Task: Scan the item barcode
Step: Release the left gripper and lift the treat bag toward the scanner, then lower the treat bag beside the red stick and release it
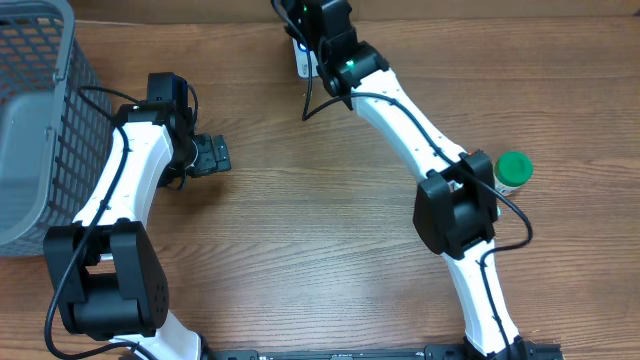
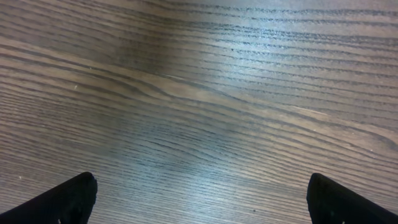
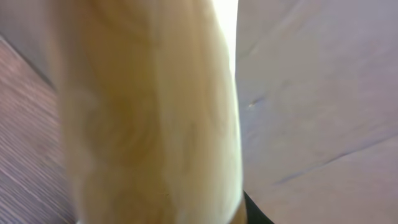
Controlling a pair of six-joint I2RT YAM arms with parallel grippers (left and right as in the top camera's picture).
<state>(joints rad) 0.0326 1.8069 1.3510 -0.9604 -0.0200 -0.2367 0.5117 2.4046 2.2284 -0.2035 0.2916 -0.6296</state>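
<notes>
At the far edge of the table [image 1: 300, 260], your right gripper [image 1: 308, 50] is closed narrow on the item [image 1: 303, 64], and the pale scanner peeks out beneath it from above. To the right wrist camera the item [image 3: 143, 112] is only a tan blur filling half the view.

No view shows you a barcode, and the scanner is partly hidden, so the main risk is presenting the wrong face: a blind turn could leave the code pointing away. How much of the item the fingers cover is hidden, so a quick wrist roll could let it slip.

Your right elbow hangs just beside the green-capped bottle [image 1: 513, 172], and a careless pull back could knock it over. Your left gripper [image 1: 212, 155] stands wide and empty over bare wood, near the basket [image 1: 40, 60] and well apart from the item.
</notes>
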